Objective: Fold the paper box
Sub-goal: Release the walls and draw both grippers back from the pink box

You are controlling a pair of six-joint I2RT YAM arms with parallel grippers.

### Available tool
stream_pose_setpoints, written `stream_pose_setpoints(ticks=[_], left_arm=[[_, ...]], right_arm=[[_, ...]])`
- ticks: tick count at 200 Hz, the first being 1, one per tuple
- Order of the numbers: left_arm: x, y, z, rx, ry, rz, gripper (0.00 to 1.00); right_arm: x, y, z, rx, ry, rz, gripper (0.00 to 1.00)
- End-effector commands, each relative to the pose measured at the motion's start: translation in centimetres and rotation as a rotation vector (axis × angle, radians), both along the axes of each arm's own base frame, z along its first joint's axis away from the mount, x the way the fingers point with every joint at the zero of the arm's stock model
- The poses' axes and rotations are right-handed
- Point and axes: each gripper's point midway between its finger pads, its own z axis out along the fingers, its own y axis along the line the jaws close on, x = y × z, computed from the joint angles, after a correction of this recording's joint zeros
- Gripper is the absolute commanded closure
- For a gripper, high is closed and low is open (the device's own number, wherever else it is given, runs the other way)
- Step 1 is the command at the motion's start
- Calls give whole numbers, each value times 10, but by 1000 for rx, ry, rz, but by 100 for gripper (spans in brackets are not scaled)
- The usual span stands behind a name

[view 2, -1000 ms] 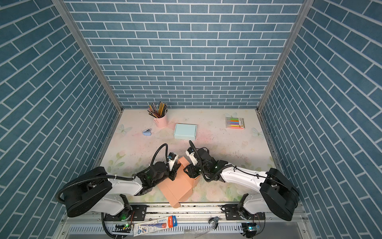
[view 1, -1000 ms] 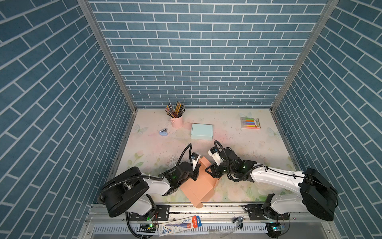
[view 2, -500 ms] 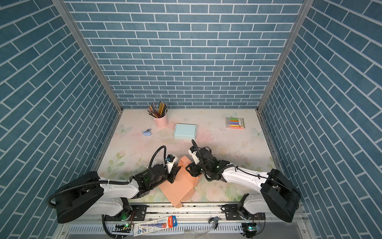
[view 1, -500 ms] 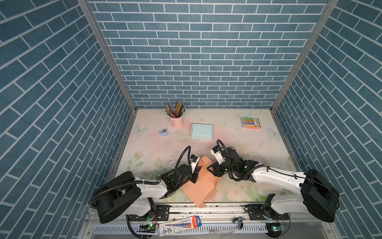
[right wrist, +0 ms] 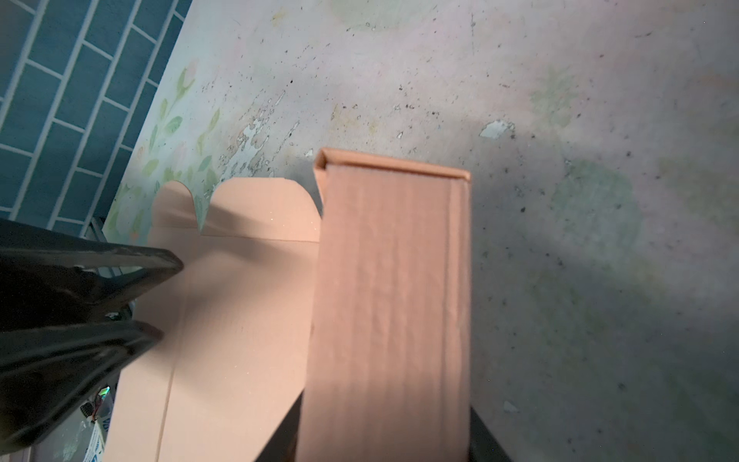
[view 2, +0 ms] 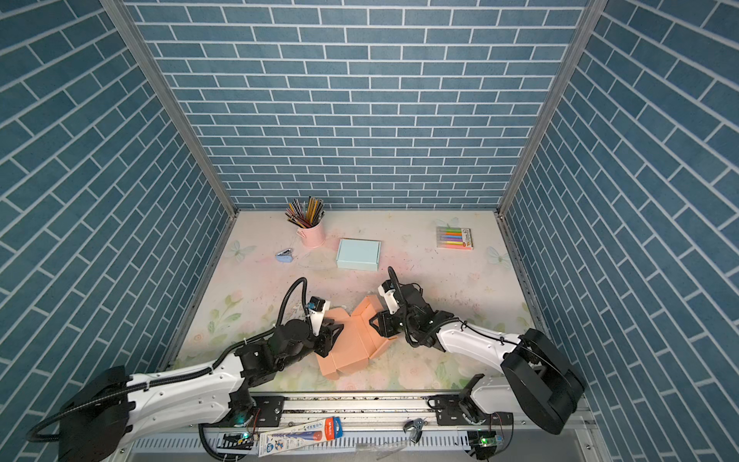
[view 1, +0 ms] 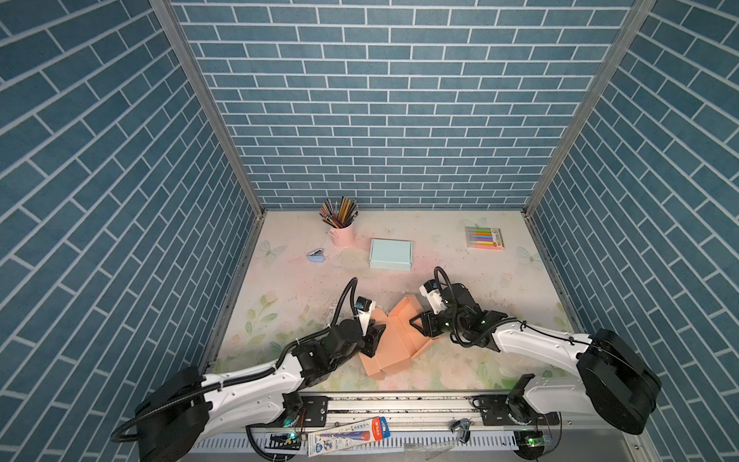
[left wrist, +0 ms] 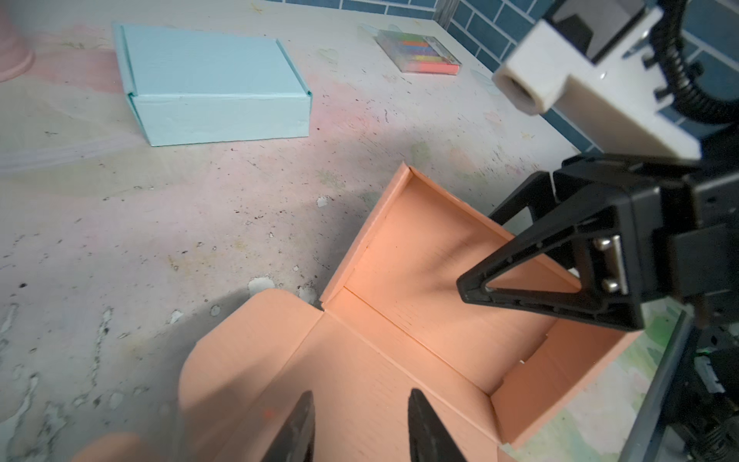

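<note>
**Half-formed paper box between two pincers at the table's front edge**

The table (view 1: pixel 500 280) has a pale floral top and is walled on three sides by blue brick panels. The paper box (view 1: pixel 394 340), peach cardboard, lies close to the front edge where the arms are mounted, about midway along it. It is partly formed. Its tray end has raised walls, while the lid panel and its rounded flaps lie flat to the left of the tray.

A closed light blue box (view 1: pixel 390 254) sits nearer the rear, well apart from the paper box.

The right pincer (view 1: pixel 418 326) has one finger inside the tray and one outside. It grips the paper box by a raised wall, which fills the gap between its fingers in the right wrist view. The left pincer (left wrist: pixel 360 400) is open over the flat lid panel, with nothing between its fingers.

A pink cup (view 1: pixel 342 234) of pencils stands by the rear edge, left of the middle. A marker pack (view 1: pixel 484 238) lies toward the rear right corner. A small blue object (view 1: pixel 317 256) lies just beside the cup, toward the left edge.
</note>
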Motion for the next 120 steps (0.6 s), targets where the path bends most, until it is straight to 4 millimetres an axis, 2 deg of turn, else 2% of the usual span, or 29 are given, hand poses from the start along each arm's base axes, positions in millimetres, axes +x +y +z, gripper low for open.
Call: stream_pose_setpoints(ticks=[1, 17, 49, 90, 120], left_arm=[[-1, 28, 3, 49, 103, 139, 57], [-3, 41, 10, 29, 148, 194, 52], [-11, 60, 11, -33, 225, 260, 45], [-24, 65, -5, -87, 330, 268, 40], [-32, 55, -13, -170, 386, 234, 39]], right_arm=[[0, 1, 8, 63, 4, 2, 53], [1, 0, 6, 66, 8, -1, 53], [2, -4, 4, 78, 10, -9, 53], [1, -8, 2, 86, 13, -12, 54], [0, -10, 1, 88, 10, -14, 54]])
